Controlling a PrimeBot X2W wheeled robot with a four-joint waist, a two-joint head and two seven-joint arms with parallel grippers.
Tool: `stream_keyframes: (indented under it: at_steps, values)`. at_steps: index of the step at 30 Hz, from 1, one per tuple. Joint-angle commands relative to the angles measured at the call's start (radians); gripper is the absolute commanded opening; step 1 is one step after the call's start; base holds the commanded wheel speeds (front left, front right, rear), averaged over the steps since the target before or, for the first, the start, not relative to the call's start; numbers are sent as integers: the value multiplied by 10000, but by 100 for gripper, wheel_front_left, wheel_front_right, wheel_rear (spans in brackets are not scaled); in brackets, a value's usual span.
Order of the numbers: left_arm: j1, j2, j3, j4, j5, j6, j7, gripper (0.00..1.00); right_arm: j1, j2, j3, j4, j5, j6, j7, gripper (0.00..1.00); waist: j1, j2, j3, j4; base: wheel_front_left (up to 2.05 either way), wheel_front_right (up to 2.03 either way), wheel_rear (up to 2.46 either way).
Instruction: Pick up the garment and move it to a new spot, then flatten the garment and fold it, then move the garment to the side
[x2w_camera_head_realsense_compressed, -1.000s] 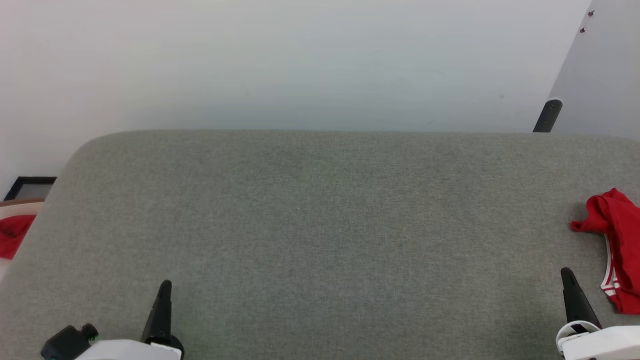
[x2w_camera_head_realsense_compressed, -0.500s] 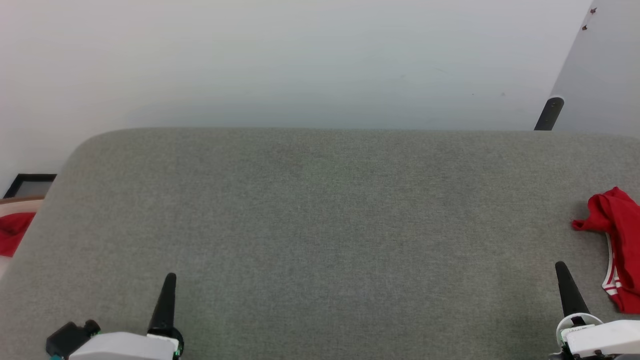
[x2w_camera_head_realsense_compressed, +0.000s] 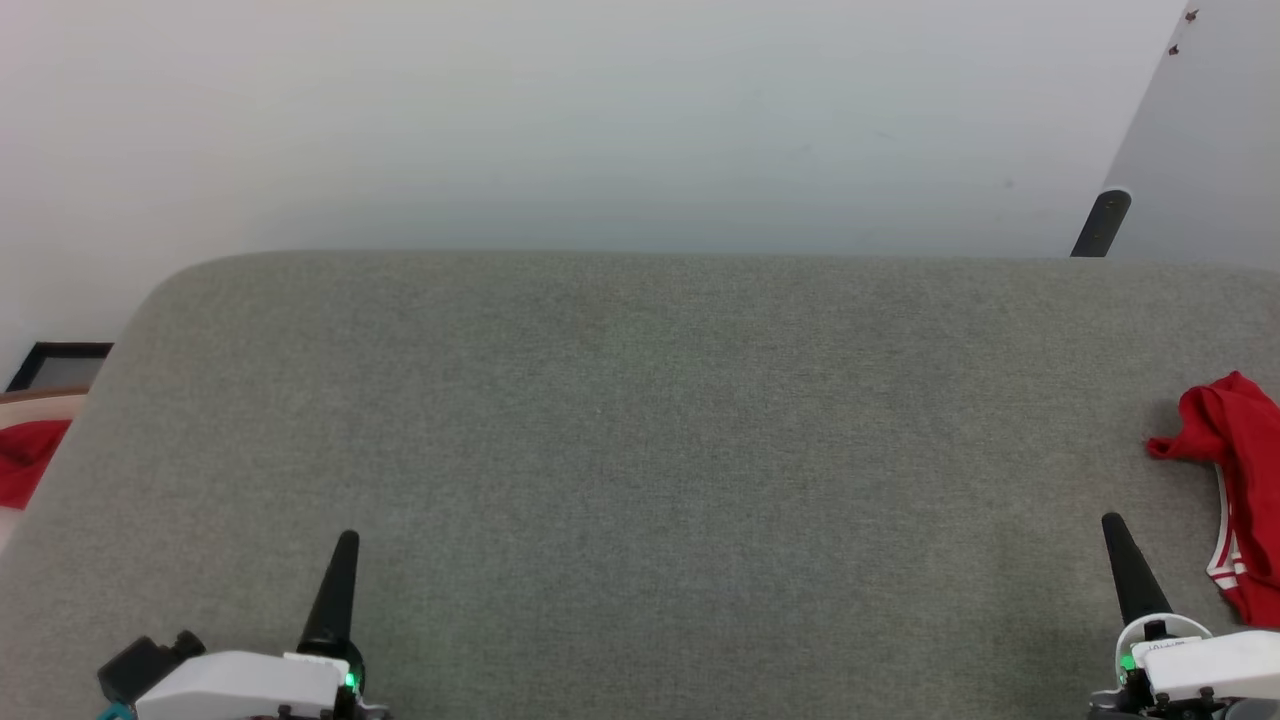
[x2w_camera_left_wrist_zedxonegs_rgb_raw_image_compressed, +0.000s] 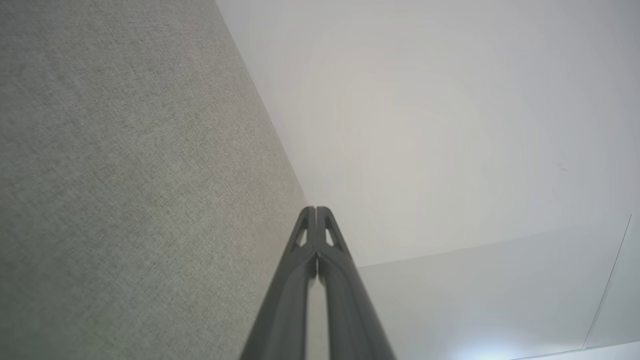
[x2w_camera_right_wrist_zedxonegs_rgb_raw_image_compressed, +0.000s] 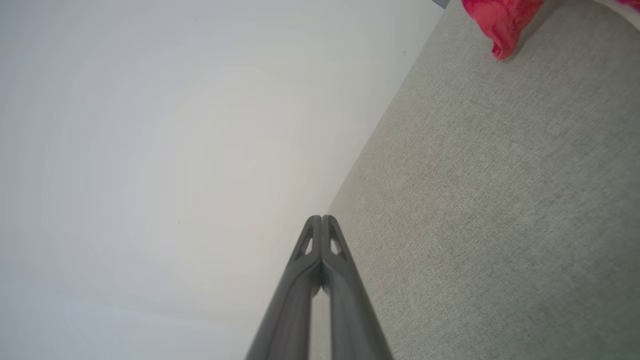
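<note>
Garment (x2w_camera_head_realsense_compressed: 1238, 470) near right pincer (x2w_camera_head_realsense_compressed: 1112, 530), apart
</note>
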Motion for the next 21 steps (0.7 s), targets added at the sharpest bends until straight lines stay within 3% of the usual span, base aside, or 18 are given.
stream_keyframes:
  at_steps: [1,21]
  values:
    - [-186,-2,50,-48,-175,-2,50,0,-225,15,11,-36,205,-1,52,0,-1,0,4,1,0,0,0]
    - [-417,-219,168,25,-1572,-3,489,0,-416,119,69,109,2031,-2,385,0,-1,0,99,21,0,0,0]
